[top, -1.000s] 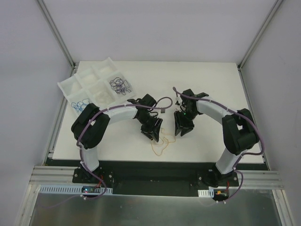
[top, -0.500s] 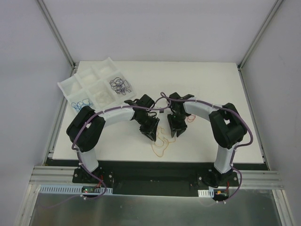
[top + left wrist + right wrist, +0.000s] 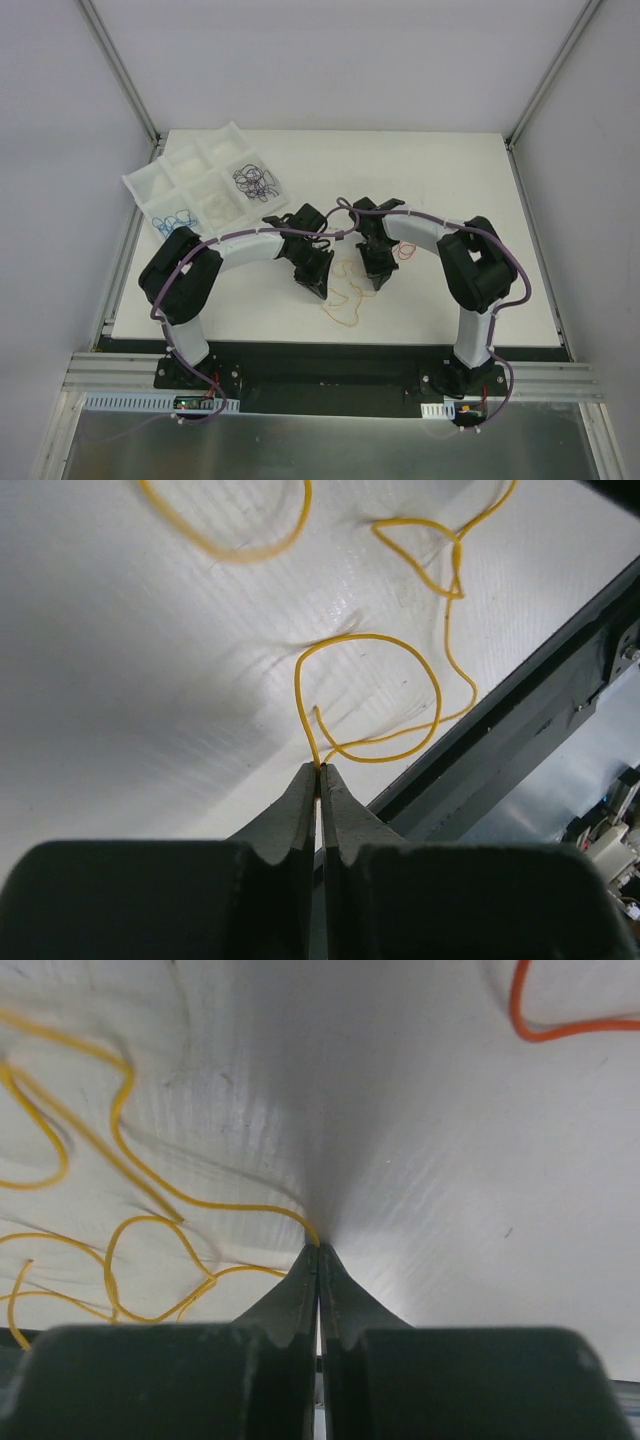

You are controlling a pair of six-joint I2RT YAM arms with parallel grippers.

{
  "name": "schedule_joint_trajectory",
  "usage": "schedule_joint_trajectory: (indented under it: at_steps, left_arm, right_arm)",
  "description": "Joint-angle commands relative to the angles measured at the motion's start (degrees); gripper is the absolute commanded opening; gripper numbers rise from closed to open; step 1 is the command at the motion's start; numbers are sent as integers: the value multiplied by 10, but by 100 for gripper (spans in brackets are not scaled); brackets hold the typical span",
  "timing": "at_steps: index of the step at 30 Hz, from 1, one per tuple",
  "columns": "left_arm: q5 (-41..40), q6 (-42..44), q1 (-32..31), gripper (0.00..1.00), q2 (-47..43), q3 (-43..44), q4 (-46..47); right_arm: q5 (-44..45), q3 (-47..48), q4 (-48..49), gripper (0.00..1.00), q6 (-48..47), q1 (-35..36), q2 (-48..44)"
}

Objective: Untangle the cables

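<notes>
From above: both arms are folded in toward the middle of the white tabletop (image 3: 450,180), the left arm (image 3: 245,245) and right arm (image 3: 430,228) nearly nose to nose. Between and just in front of them lies the orange cable tangle (image 3: 347,298), thin and hard to trace. How many strands it holds I cannot tell. The arms' closed jaw tips show here, at the orange cable. A red cable (image 3: 405,251) peeks out beside the right arm, partly hidden by it. Far left corner: a white compartment tray (image 3: 140,185), with black cables (image 3: 254,181) in one pocket and blue cables (image 3: 175,216) in another. The tray overhangs the tabletop's left edge. There is plenty of bare surface to the back and right, less toward the near edge.

Left wrist view: the left jaws are pressed together, pinching an orange strand right at the tips. From there it rises into a round loop. More loops run off the top of the picture, cut off. The dark frame rail (image 3: 500,740) at the tabletop's edge runs close by on the right.

Right wrist view: the right jaws are pressed together too, nipping an orange strand at the tips. The loops trailing left are blurred and leave the picture. The red cable sits well apart at upper right, only its lower curve in view.
</notes>
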Motion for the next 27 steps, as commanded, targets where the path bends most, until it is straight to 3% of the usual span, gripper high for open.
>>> schedule_joint_trajectory:
  at_steps: [1, 7, 12, 23, 25, 27]
  left_arm:
    - [-84, -16, -2, 0, -55, -18, -10]
    - [-413, -109, 5, 0, -190, -64, -107]
    - [-581, -199, 17, 0, -285, -96, -198]
    - [-771, -393, 52, 0, -378, -81, -390]
    - [-776, -394, 67, 0, -377, -70, -400]
    - [-756, -312, 68, 0, -374, -66, -331]
  right_arm:
    - [83, -10, -13, 0, 23, -5, -48]
    - [116, -73, 1, 0, 36, -50, -140]
    - [94, -88, 15, 0, 14, -56, -163]
    - [40, -99, 58, 0, -14, -34, -183]
    - [-9, -99, 69, 0, -29, -27, -183]
    - [-65, -96, 87, 0, -48, -15, -183]
